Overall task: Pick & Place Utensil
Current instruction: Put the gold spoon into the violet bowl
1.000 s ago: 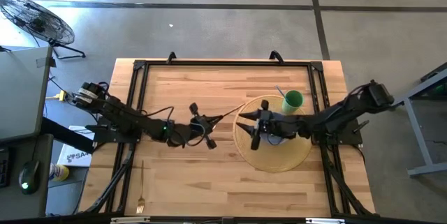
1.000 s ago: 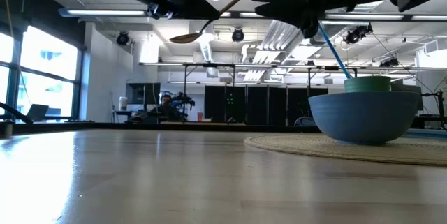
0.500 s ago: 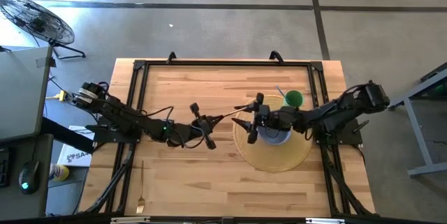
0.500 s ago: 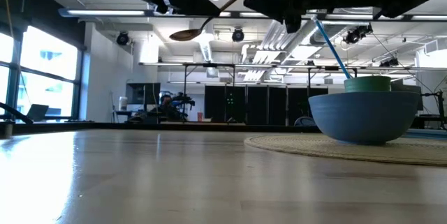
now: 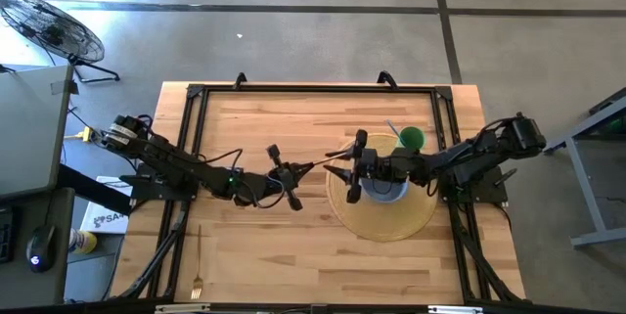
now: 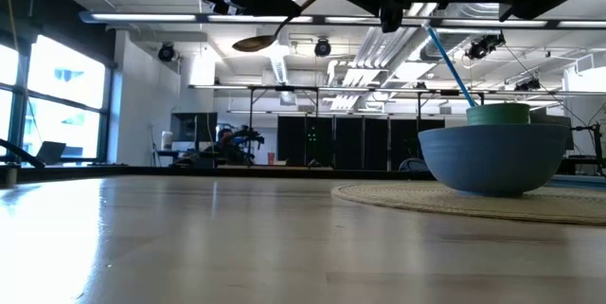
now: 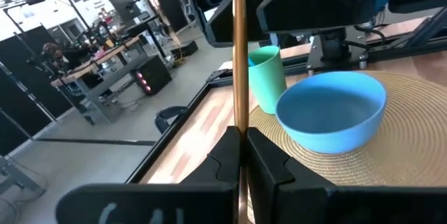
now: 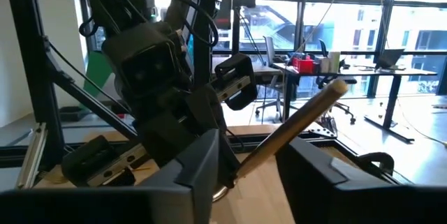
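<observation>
While the left gripper (image 5: pixel 284 179) stays pinched narrow on the spoon (image 5: pixel 315 162) near its bowl end, the handle slants up toward two o'clock into the gap of the right gripper (image 5: pixel 349 163), whose fingers (image 8: pixel 198 166) stand wide on either side without touching. The spoon hangs clear of the table (image 5: pixel 293 246), just at nine o'clock of the bowl (image 5: pixel 389 191). It looks light, stiff, smooth wood; take it mid-handle, squarely, or it may pivot.
</observation>
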Robot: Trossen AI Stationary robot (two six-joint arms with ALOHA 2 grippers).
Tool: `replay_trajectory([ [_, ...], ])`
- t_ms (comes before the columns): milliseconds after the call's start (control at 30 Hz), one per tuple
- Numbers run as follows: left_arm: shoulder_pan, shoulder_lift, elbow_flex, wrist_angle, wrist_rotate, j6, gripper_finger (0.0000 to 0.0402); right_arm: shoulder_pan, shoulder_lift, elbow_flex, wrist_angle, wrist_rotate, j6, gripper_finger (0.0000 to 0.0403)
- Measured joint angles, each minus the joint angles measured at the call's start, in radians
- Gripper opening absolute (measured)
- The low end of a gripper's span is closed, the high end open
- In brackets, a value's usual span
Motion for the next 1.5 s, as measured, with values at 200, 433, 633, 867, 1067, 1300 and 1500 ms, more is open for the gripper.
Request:
replay_trajectory([
  [200,0.000,0.000,0.000,0.001,0.005,-0.002,0.0001,0.000,0.000,0.000,0.003,-0.009,0.001,0.0075],
  [433,0.000,0.000,0.000,0.001,0.013,-0.003,0.0002,0.000,-0.001,0.000,0.002,-0.021,0.004,0.0024],
  [633,0.000,0.000,0.000,0.004,0.027,-0.043,0.0036,0.000,-0.008,0.000,-0.019,-0.013,0.013,0.0019],
  [867,-0.005,-0.003,0.000,0.010,0.024,-0.052,0.0101,0.045,-0.122,-0.013,-0.216,0.134,0.034,0.0024],
  [1067,-0.039,-0.003,0.000,-0.003,-0.038,-0.052,0.0122,0.159,-0.326,-0.031,-0.571,0.274,0.134,0.0020],
  [1300,-0.055,-0.004,0.000,-0.038,-0.013,-0.095,0.0124,0.328,-0.609,-0.031,-1.037,0.486,0.391,0.0024],
  [1500,-0.053,-0.002,0.000,-0.047,0.032,-0.134,0.0124,0.430,-0.788,-0.031,-1.425,0.602,0.714,0.0024],
])
